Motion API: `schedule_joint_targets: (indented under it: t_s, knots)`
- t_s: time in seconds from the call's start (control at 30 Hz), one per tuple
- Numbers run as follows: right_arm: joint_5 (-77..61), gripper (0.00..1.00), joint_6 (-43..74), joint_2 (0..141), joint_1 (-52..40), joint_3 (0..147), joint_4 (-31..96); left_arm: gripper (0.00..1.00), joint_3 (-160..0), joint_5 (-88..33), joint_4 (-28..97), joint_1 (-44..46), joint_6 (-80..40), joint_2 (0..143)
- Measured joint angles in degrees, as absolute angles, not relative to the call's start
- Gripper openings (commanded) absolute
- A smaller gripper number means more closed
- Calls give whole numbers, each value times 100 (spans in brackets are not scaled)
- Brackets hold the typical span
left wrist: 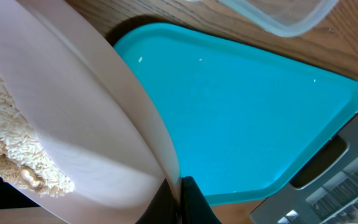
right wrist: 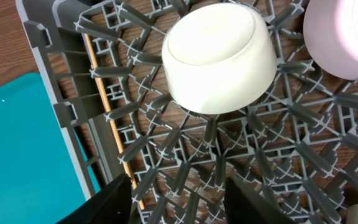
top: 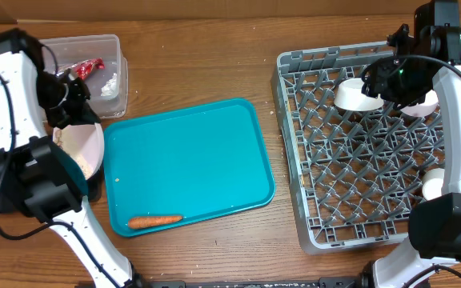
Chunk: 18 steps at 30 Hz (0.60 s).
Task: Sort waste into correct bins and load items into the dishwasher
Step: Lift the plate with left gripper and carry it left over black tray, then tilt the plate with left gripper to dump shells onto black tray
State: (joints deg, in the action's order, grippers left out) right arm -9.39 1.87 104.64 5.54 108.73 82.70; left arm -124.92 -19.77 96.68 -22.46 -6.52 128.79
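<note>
My left gripper [left wrist: 179,200] is shut on the rim of a white round plate [top: 81,148], held tilted at the table's left edge. Beige crumbly food bits [left wrist: 11,155] cling to the plate's face. A clear tub [top: 94,68] at the back left holds a red wrapper [top: 87,68] and a white scrap [top: 109,82]. An orange carrot [top: 154,221] lies on the teal tray [top: 190,152]. My right gripper [right wrist: 182,202] hangs open over the grey dish rack [top: 294,160], just short of an upturned white bowl [right wrist: 219,59]. A wooden chopstick [right wrist: 110,124] lies along the rack's left wall.
A pale pink cup [right wrist: 344,37] stands in the rack beside the bowl, and a white cup [top: 432,182] sits near the rack's right side. Something black [top: 94,190] shows under the plate. The teal tray fills the middle of the wooden table.
</note>
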Motion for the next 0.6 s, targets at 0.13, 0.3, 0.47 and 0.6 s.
schedule_joint_targets:
  t_s: [0.13,0.3,0.47,0.6]
  knots:
    - [-939,51,185,10464,552,10873,8309,4,-12492,-2132,9668,-2471,-552,12879]
    - [-939,50,185,10464,554,10873,8313,4,-12492,-2630,9668,-2602,-246,12857]
    - [-939,50,176,10464,554,10873,8311,4,-12486,-3009,9668,-2668,-82,12801]
    - [-941,50,174,10464,554,10873,8315,4,-12339,-3026,9662,-2668,-86,12645]
